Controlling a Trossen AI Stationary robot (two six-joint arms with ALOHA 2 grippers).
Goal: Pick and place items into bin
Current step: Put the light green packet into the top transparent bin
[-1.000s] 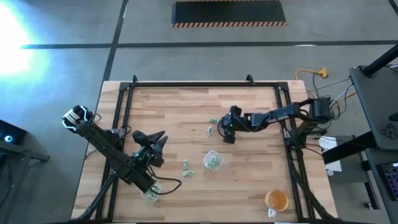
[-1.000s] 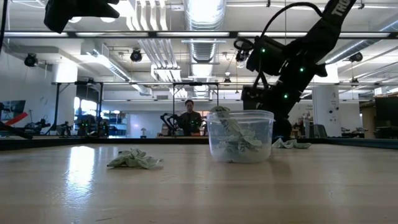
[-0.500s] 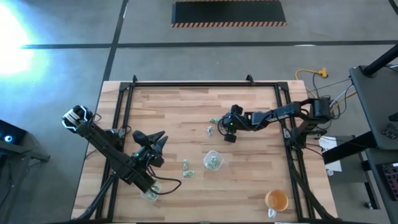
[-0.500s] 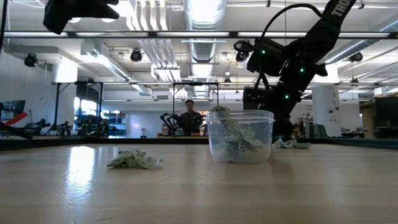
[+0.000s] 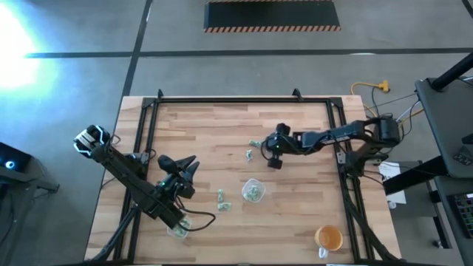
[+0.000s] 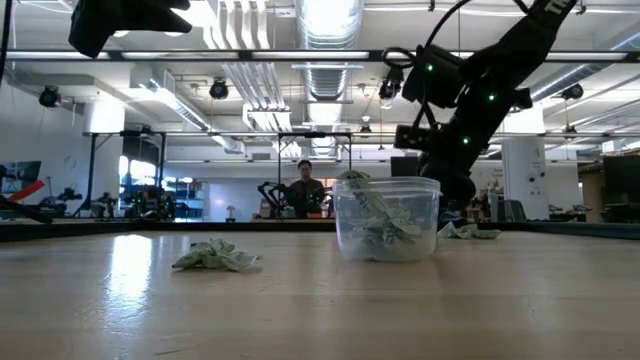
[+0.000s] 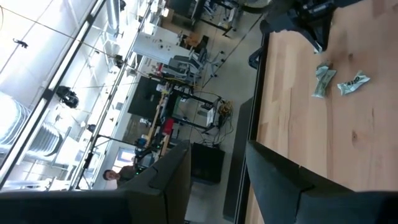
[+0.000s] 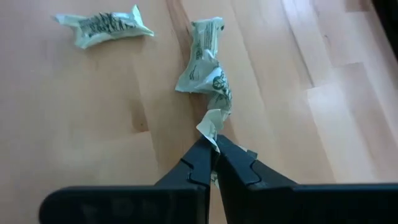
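Over the middle of the wooden table (image 5: 222,133), the right gripper (image 8: 213,163) has its two fingers pressed together on the tail end of a crumpled green-and-white wrapper (image 8: 207,74), the rest of which trails out ahead of the fingertips above the boards; a second wrapper (image 8: 102,25) lies flat just beside it. From above, the right arm reaches in from the table's right edge, its gripper near the centre beside two loose pieces. A clear cup (image 6: 386,218) holding several wrappers stands nearer the front of the table — another wrapper (image 6: 214,256) lies on the wood to its left in the low view. The left gripper (image 5: 185,167) waits over the table's left side, fingers apart and empty. An orange cup (image 5: 328,238) sits at the front right corner.
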